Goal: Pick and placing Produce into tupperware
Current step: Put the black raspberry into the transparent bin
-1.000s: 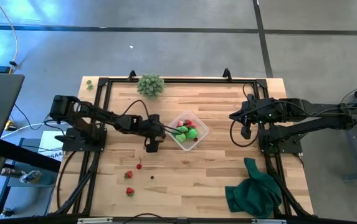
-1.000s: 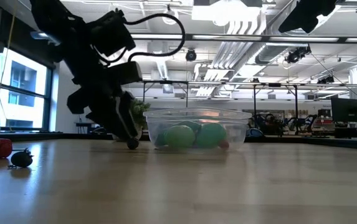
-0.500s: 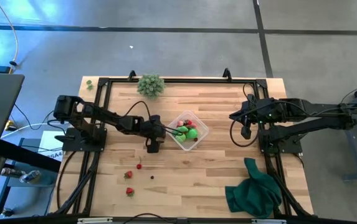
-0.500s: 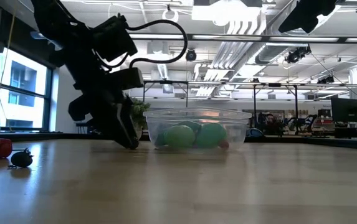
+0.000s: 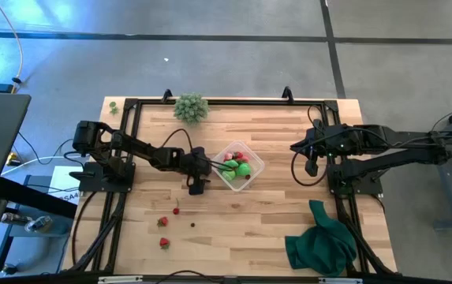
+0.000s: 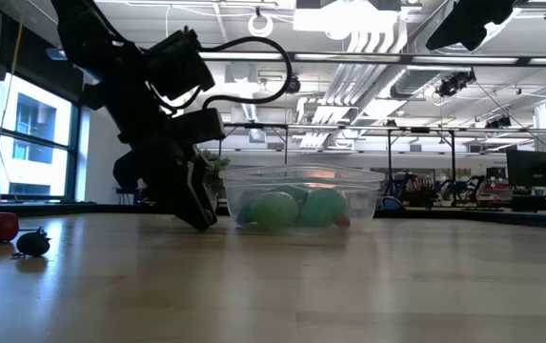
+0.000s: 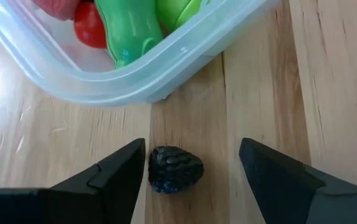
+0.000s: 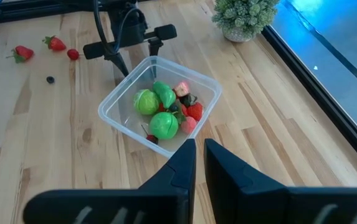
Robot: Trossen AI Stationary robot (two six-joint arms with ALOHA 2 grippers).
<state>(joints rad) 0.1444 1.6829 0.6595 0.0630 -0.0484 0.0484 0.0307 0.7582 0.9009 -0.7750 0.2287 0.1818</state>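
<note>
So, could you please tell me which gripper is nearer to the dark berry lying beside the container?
Left. The left gripper is open with its fingers either side of the dark berry, just outside the container. The right gripper is shut, waiting beyond the container's far side.

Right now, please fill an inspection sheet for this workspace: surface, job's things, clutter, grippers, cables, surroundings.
Surface: wooden table, light planks.
Job's things: clear tupperware holds green and red produce; dark berry lies on the wood just outside it; strawberries lie apart.
Clutter: green cloth; bushy plant.
Grippers: left gripper open around the dark berry; right gripper shut, waiting.
Cables: black cable on left arm.
Surroundings: grey floor.
</note>
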